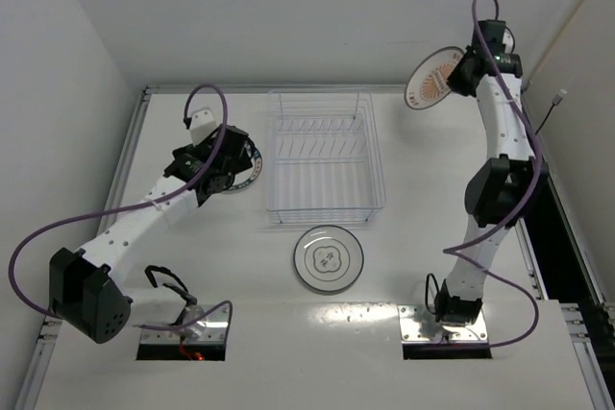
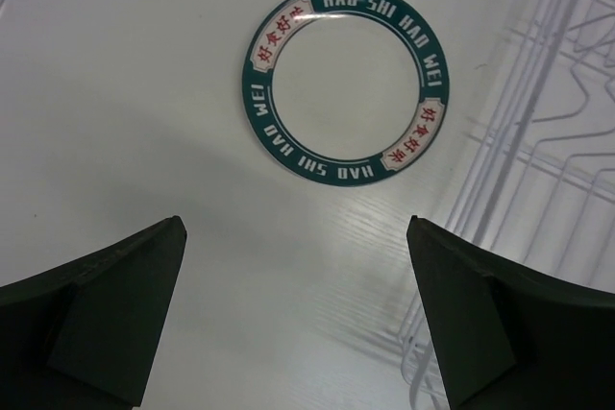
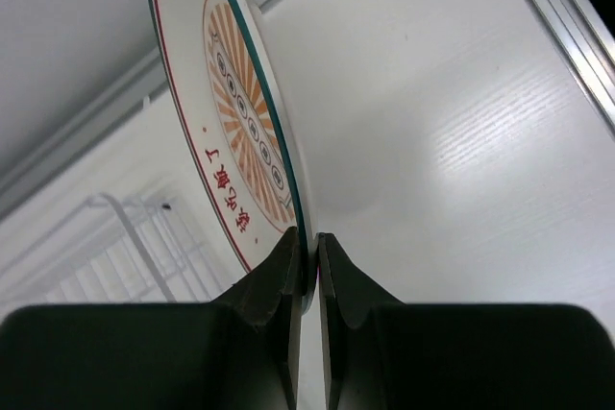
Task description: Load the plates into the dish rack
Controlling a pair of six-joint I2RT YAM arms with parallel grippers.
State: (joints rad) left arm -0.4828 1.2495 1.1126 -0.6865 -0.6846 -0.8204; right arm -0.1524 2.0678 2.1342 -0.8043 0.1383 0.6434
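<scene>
I find the left gripper (image 2: 296,237) with its jaws spread wide and holding nothing. It hovers over the green-rimmed plate (image 2: 348,84), which lies flat on the table (image 1: 432,266) just beside the left wall of the dish rack (image 1: 325,180). I see no plate in the rack. The ringed grey plate (image 1: 330,258) lies flat on the table near the rack's front edge, with neither arm on it. The right gripper (image 3: 307,258) is pinched on the rim of the orange sunburst plate (image 3: 240,122) and holds it on edge in the air, beyond the rack's far right corner.

My judgement is that the first loading is in hand. Next I must carry that plate leftward over the rack, keep it upright, and lower it between two prongs before releasing.
</scene>
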